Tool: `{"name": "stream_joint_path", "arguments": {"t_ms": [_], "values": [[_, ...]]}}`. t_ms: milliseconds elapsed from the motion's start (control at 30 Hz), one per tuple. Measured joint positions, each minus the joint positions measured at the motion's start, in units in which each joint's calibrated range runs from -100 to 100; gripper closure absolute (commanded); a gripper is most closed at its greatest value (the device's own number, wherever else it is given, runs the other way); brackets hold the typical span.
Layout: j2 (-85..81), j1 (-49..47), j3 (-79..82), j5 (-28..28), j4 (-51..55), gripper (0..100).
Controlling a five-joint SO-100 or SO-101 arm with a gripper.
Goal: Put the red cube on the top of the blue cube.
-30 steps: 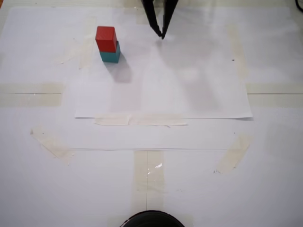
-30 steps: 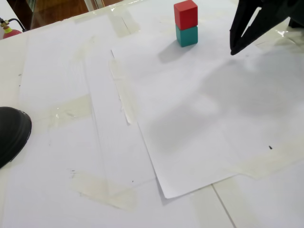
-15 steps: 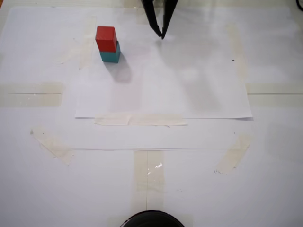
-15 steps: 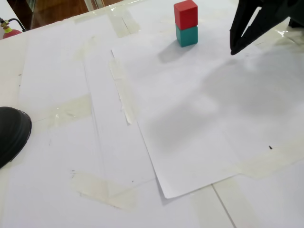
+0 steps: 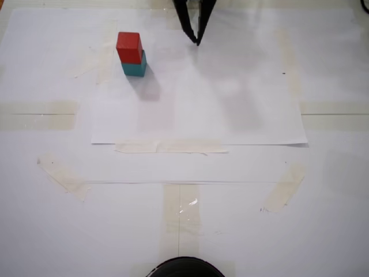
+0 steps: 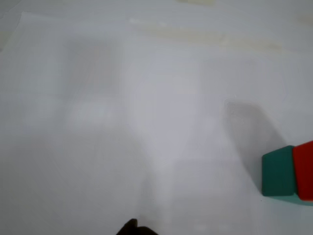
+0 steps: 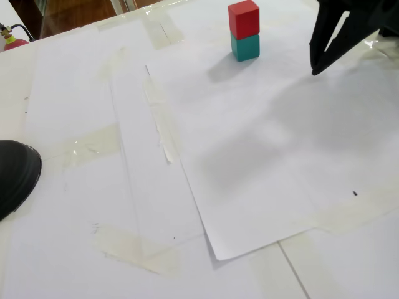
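Note:
The red cube (image 5: 128, 46) sits squarely on top of the blue cube (image 5: 135, 66), a teal block, on the white paper in both fixed views; the stack also shows as red cube (image 7: 243, 18) over blue cube (image 7: 245, 47). In the wrist view the blue cube (image 6: 278, 172) and red cube (image 6: 304, 169) lie at the right edge. My black gripper (image 5: 198, 41) hangs well to the right of the stack, fingertips together, holding nothing; the gripper (image 7: 315, 70) is clear of the cubes. Only a dark tip of the gripper (image 6: 133, 227) shows in the wrist view.
White paper sheets (image 5: 196, 104) taped down with beige tape strips (image 5: 170, 146) cover the table. A round black object (image 5: 184, 267) sits at the near edge, also seen as the black object (image 7: 15, 174) at the left. A small red item (image 7: 14, 40) lies far left.
The gripper has shifted slightly away from the stack and up toward the arm's base. The stacked cubes have not moved.

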Motion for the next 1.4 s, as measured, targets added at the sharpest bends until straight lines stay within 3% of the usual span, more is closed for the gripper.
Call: {"name": "stream_joint_path", "arguments": {"t_ms": [1400], "values": [[0.00,-0.73,0.00,0.00,0.00,100]]}}
